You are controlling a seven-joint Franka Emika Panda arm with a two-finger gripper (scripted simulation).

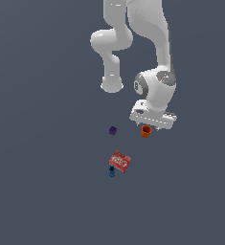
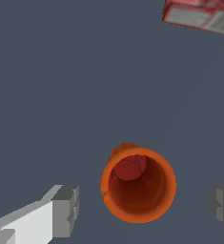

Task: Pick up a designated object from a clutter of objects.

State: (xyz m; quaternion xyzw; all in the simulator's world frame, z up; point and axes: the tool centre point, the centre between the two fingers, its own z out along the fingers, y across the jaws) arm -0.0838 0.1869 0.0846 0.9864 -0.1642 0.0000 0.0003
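The designated object, a small orange cup [image 1: 146, 131] [image 2: 138, 186], stands upright with its mouth up. My gripper [image 2: 144, 207] hangs over it and is open: one grey fingertip [image 2: 66, 209] is on one side of the cup and the other fingertip [image 2: 222, 207] on the opposite side, both apart from the rim. In the exterior view the cup is visible just below the white hand [image 1: 153, 116]. The rest of the clutter lies apart from the cup: a tiny purple cube [image 1: 112, 130], a red flat box with white markings [image 1: 119, 161] [image 2: 201, 14], and a tiny blue cylinder [image 1: 112, 172].
The white arm [image 1: 133, 38] comes down from the top of the exterior view. The things rest on a plain dark grey floor [image 1: 47, 191]. The blue cylinder touches the red box's lower edge in the exterior view.
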